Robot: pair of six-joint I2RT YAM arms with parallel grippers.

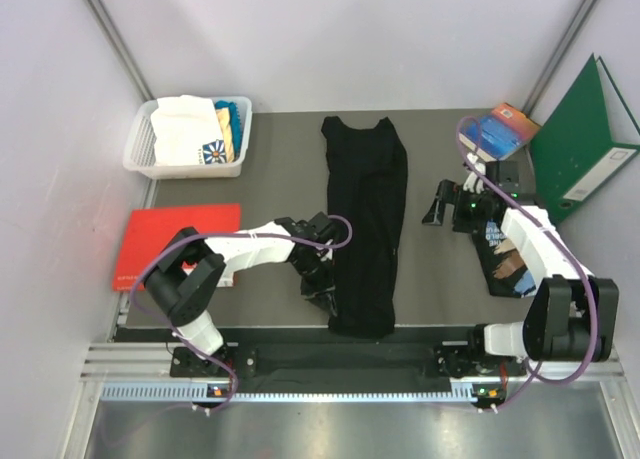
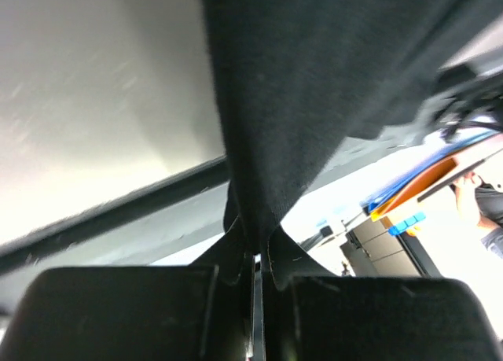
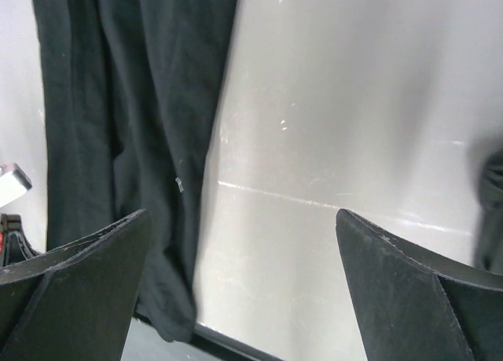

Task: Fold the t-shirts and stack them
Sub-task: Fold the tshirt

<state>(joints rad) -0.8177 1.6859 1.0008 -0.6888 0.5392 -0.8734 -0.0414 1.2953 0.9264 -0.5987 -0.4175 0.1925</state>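
The black t-shirt [image 1: 367,219] lies folded into a long narrow strip down the middle of the table. My left gripper [image 1: 322,285] is shut on its lower left edge, and in the left wrist view the black cloth [image 2: 314,78] rises out of the closed jaws [image 2: 255,255]. My right gripper [image 1: 437,205] is open and empty over bare table to the right of the shirt, whose right edge shows in the right wrist view [image 3: 134,141]. White and teal shirts [image 1: 190,131] lie in the white basket [image 1: 140,144] at the back left.
A flat red book [image 1: 165,237] lies at the left. A folded black t-shirt with a print lies under my right arm at the right. A blue and orange item [image 1: 500,131] and a green binder [image 1: 580,144] stand at the back right.
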